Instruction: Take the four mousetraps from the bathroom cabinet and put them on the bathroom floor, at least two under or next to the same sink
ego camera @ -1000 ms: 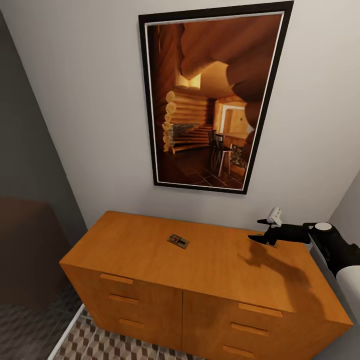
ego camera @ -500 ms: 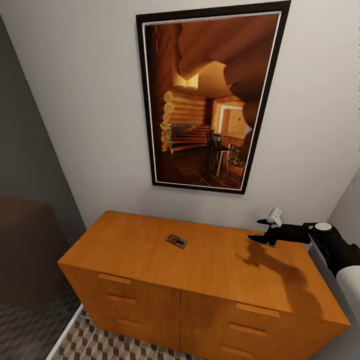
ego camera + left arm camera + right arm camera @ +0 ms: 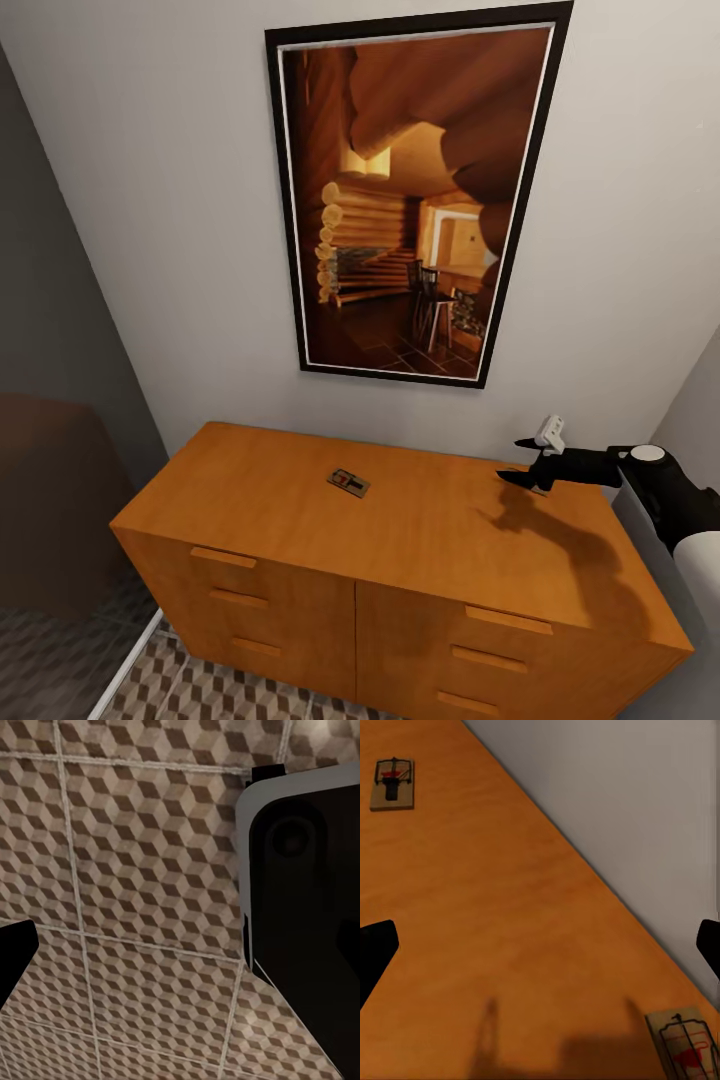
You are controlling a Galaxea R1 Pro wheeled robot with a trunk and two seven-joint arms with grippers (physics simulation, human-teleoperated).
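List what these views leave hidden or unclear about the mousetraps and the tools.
- Second mousetrap: right wrist view, cut off by the picture's edge; in the head view the right tool covers it.
- Middle mousetrap: head view, too small for detail.
- Any other mousetraps: whereabouts unknown; the cabinet drawers are shut.
- Left tool: left wrist view, one fingertip visible, opening unclear.

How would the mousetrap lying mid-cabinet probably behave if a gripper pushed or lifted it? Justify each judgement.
The mousetrap looks like a thin flat board, so probably stiff and light. Lying flat on the smooth cabinet top, it would likely slide, not roll or tip.
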